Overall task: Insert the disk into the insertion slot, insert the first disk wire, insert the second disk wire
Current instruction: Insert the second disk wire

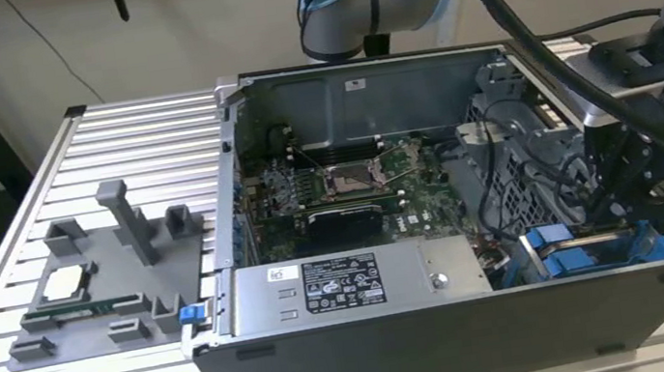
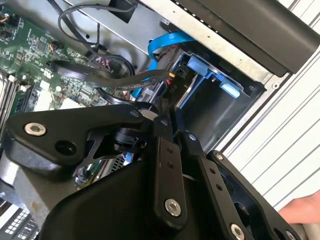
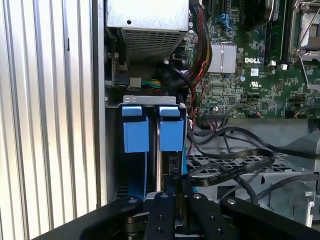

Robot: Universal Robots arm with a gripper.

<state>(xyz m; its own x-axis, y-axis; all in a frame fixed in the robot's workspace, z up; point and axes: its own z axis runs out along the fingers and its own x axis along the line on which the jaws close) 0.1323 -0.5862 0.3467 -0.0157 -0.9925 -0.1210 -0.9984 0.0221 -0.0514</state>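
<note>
In the exterior view my gripper point(image 1: 611, 223) reaches down into the front corner of the open computer case, on that view's right, over the insertion slot point(image 1: 577, 259) with its blue rails. In the first wrist view two blue tabs point(image 3: 136, 132) stand side by side in the slot's grey metal frame point(image 3: 150, 101). The disk itself is mostly hidden behind them. My gripper point(image 3: 177, 197) sits just behind the tabs, its black fingers point(image 2: 165, 150) drawn close together on what looks like a black wire connector point(image 2: 167, 97). A flat blue cable point(image 2: 167, 44) runs into the bay.
The green motherboard point(image 1: 345, 184) and the grey power-supply box point(image 1: 360, 284) fill the rest of the case. Black cables point(image 3: 235, 165) loop beside the bay. A grey fixture with parts point(image 1: 99, 287) lies on the slatted table. A hand point(image 2: 300, 212) shows at the table edge.
</note>
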